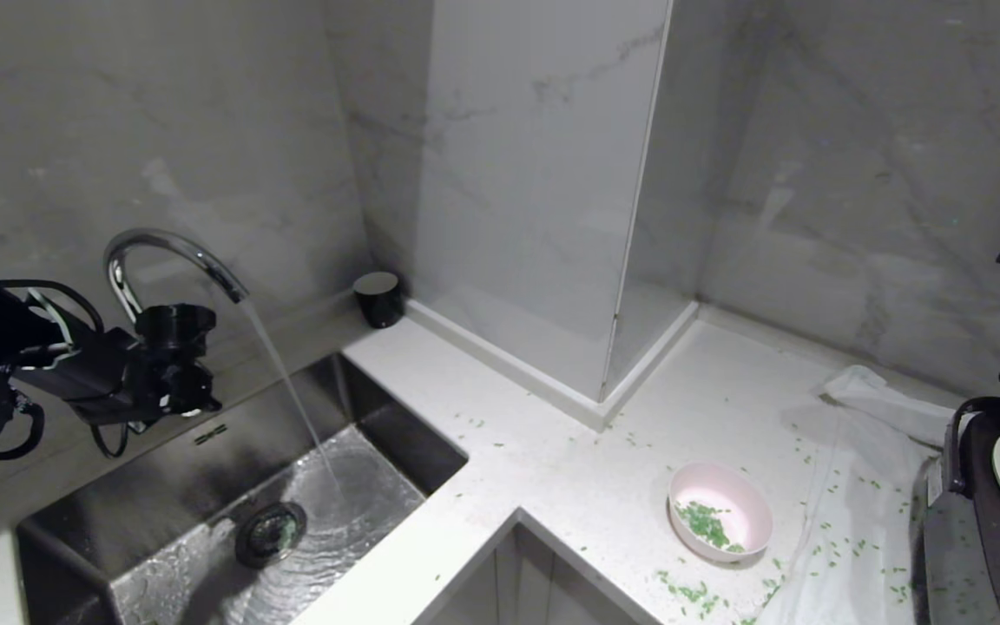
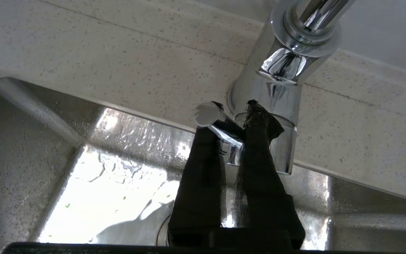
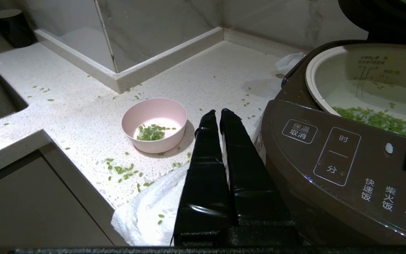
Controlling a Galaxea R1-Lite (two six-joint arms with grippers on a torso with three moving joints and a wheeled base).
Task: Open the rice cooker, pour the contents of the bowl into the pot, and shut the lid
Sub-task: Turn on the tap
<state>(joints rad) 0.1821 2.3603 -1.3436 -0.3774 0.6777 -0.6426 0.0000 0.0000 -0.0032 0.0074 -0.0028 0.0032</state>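
Head view: one pink bowl (image 1: 720, 521) sits on the bench (image 1: 552, 460), one rice cooker (image 1: 986, 529) open at right. Left gripper (image 2: 232, 120) fingers clamp one faucet lever (image 2: 220, 127); right gripper (image 3: 218, 118) fingers together beside the cooker.

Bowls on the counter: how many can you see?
1: the pink bowl sits on the white counter, between the sink and the rice cooker. Others may lie outside view.

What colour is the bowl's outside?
Pale pink bowl, white inside; clearest in the right wrist view.
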